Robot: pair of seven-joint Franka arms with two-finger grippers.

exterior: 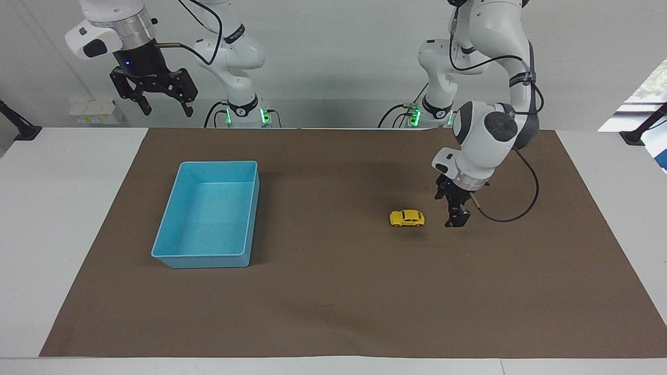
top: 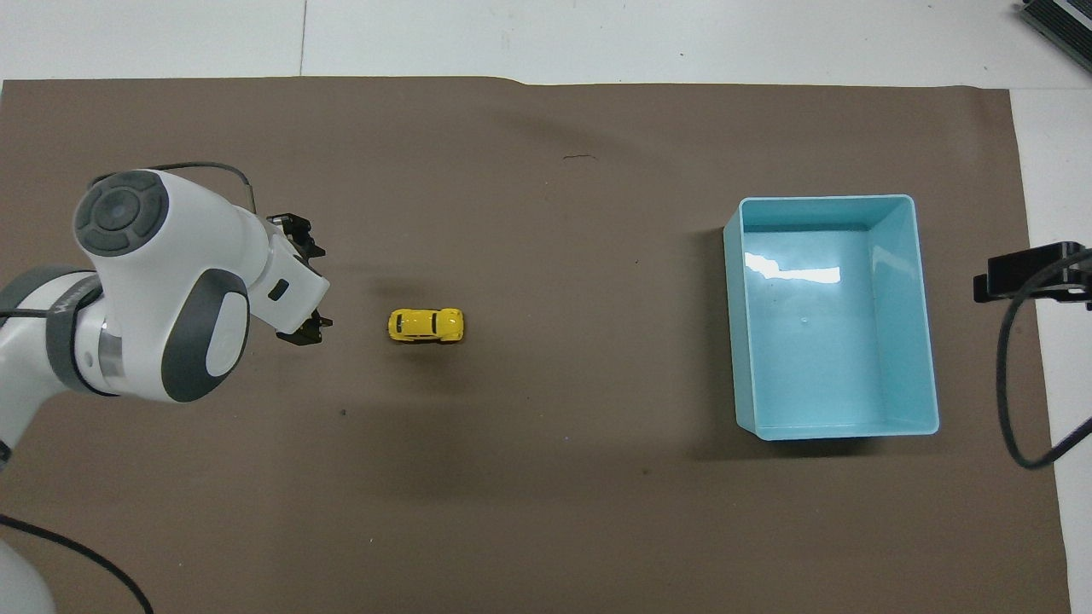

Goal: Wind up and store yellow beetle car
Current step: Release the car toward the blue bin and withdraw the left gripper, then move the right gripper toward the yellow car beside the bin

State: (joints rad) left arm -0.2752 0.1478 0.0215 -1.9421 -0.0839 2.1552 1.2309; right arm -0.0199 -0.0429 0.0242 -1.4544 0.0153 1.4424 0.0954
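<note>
The yellow beetle car rests free on the brown mat, long axis toward the blue bin, just beside the left pincer, fingers apart; the right pincer, also apart, waits high above the counter.

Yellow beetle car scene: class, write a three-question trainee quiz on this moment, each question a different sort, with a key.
1. True or false: the left gripper holds the yellow beetle car.
2. The car stands: A in the light blue bin; B on the brown mat; C under the right gripper.
3. Fill in: the bin lies toward the ___ arm's end of the table.

Key: 1 false; 2 B; 3 right.
</note>
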